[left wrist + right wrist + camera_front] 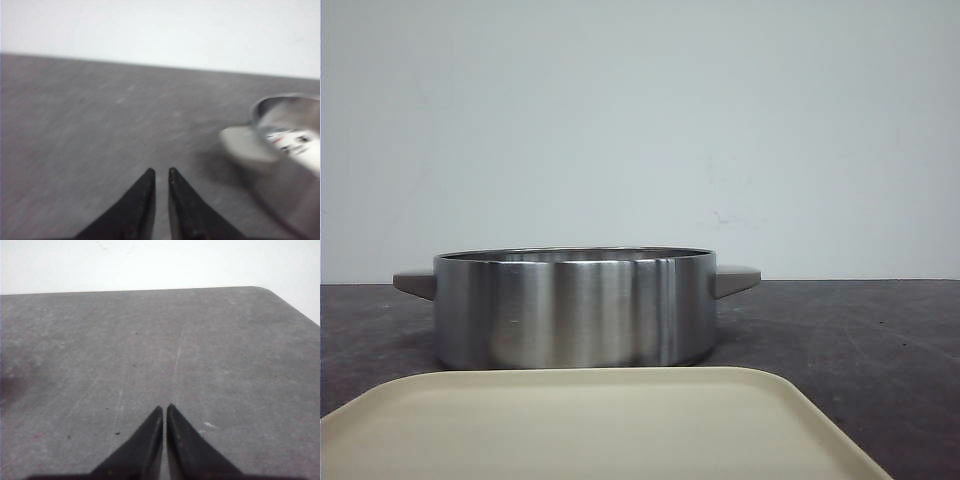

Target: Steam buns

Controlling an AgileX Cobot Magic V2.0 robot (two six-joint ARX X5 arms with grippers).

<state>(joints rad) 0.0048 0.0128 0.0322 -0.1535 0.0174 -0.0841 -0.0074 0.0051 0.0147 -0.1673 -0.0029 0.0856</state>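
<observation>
Front view first: a brushed steel pot (572, 308) sits on my dark grey table (860, 340), roughly centred, with a flat grey handle (735, 280) sticking out on each side. Right in front of it, closest to the camera, is a cream-coloured tray (590, 425) with rounded corners, and nothing shows on the part of it I can see. From this low angle I only get the pot's wall and the far inner rim, so no idea what's inside. A plain white wall (640, 120) fills the background. Neither of my arms shows up here.

Left wrist cam is kinda blurry. My left gripper (161, 172) is hanging over bare tabletop with its black fingers (142, 200) pulled nearly together, just a thin slit between the tips, nothing in them. Off to one side the pot (292, 150) and one of its handles (245, 145) poke into view, near the gripper but not touching.

Right wrist cam: my right gripper (164, 409) is squeezed closed too, tips basically meeting, holding nothing, over scratched grey tabletop with a rounded table corner (270, 292) further out.

As for the buns, I can't spot them in any of the three views.
</observation>
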